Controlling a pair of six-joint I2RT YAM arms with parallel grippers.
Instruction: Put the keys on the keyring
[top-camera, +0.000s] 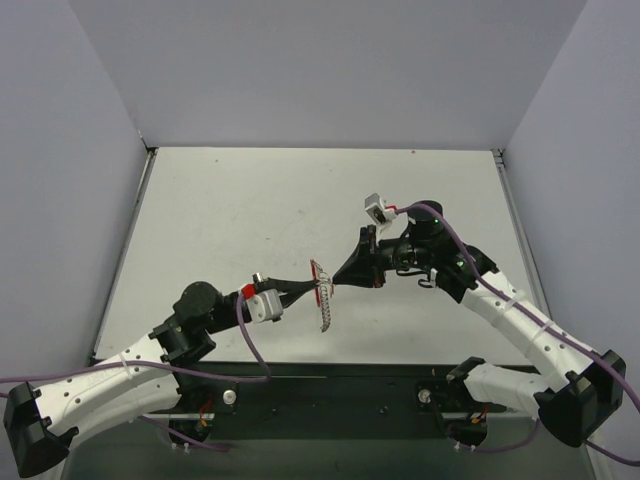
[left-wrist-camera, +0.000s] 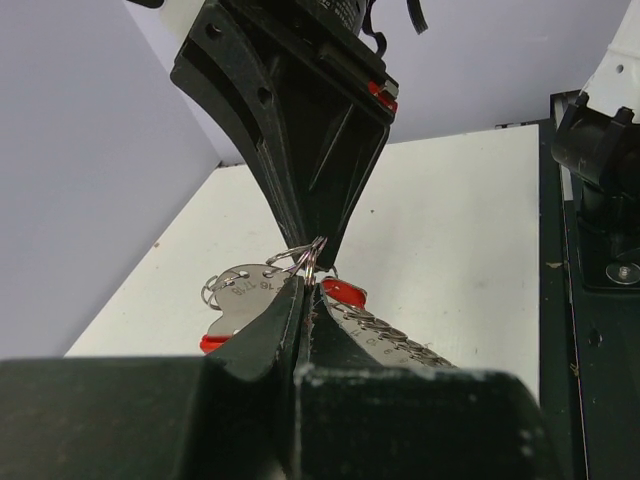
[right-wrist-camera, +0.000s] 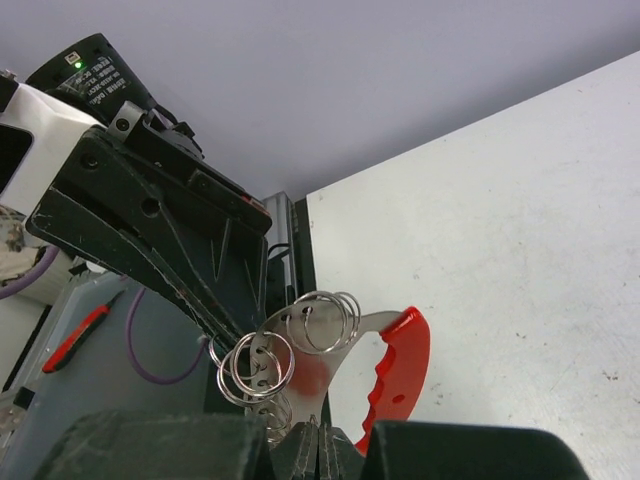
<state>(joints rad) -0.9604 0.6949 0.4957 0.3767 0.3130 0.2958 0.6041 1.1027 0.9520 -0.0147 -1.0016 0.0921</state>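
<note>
The keyring (top-camera: 322, 296) is a thin grey metal hoop with one red arc and several small wire rings hung along its toothed edge. It is held upright above the table, between my two grippers. My left gripper (top-camera: 312, 288) reaches in from the left and is shut on its grey part (left-wrist-camera: 243, 291). My right gripper (top-camera: 337, 283) reaches in from the right and is shut on a small red key, held up to the keyring. Both sets of fingertips meet nearly tip to tip at the hoop. The small red key shows at my right gripper's fingertips.
The white table (top-camera: 250, 210) is walled in by grey panels on three sides. A black base strip (top-camera: 330, 395) runs along the near edge and carries both arm bases. Purple cables loop along both arms.
</note>
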